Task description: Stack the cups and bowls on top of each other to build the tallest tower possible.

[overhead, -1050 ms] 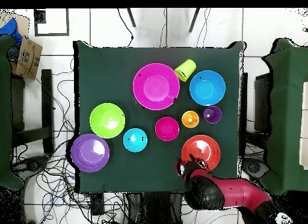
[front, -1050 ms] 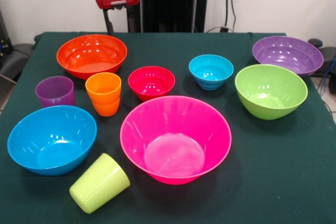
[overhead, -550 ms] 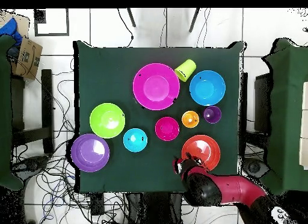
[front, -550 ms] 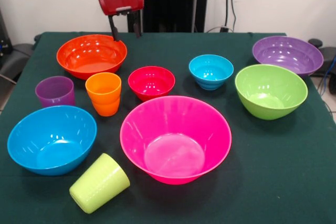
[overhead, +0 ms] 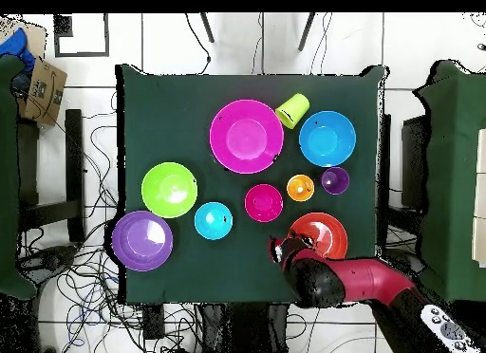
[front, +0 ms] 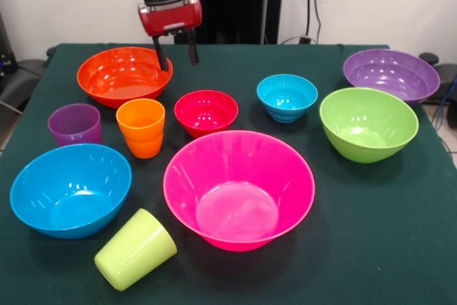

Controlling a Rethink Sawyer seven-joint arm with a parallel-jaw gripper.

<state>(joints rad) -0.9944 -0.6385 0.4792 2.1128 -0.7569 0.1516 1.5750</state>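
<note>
My gripper (front: pixel 178 60) hangs open over the right rim of the large orange bowl (front: pixel 123 74), holding nothing; the overhead view shows it (overhead: pixel 288 247) at that bowl's (overhead: pixel 321 233) edge. All bowls stand apart on the cloth: small red (front: pixel 206 111), small light blue (front: pixel 287 96), big pink (front: pixel 238 187), big blue (front: pixel 70 188), lime green (front: pixel 368 123), purple (front: pixel 390 73). The orange cup (front: pixel 141 127) and purple cup (front: pixel 75 125) stand upright. On its side near the front lies the lime green cup (front: pixel 134 248). No tower stands.
The dark green table (front: pixel 371 233) runs to its edges on all sides. Cables and chairs surround it in the overhead view, with a cardboard box (overhead: pixel 40 91) at the far left.
The gripper has come down and moved toward the table's middle, from behind the orange bowl to over its rim. The cups and bowls have not moved.
</note>
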